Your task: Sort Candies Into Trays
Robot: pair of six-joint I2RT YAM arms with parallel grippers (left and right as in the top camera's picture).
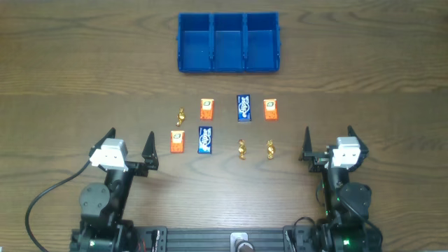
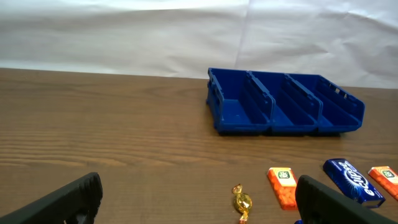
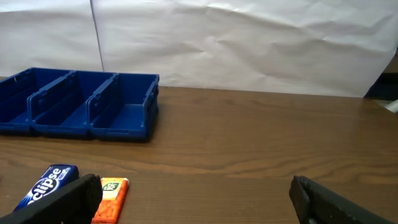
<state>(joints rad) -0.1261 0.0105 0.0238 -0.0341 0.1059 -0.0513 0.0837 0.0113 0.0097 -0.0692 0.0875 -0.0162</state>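
A blue tray [image 1: 228, 42] with three compartments stands at the far middle of the wooden table, also in the left wrist view [image 2: 283, 103] and the right wrist view [image 3: 78, 102]. In front of it lie three orange candy boxes [image 1: 207, 108] [image 1: 270, 109] [image 1: 178, 141], two blue packs [image 1: 243, 108] [image 1: 205, 140] and three gold-wrapped candies [image 1: 180, 117] [image 1: 242, 149] [image 1: 269, 148]. My left gripper [image 1: 130, 148] is open near the front left, just left of the candies. My right gripper [image 1: 329, 143] is open at the front right, holding nothing.
The tray's three compartments hold nothing. A black cable [image 1: 49, 199] loops beside the left arm's base. White sheeting [image 2: 199, 37] hangs behind the table's far edge. Bare wood lies to the left and right of the candy group.
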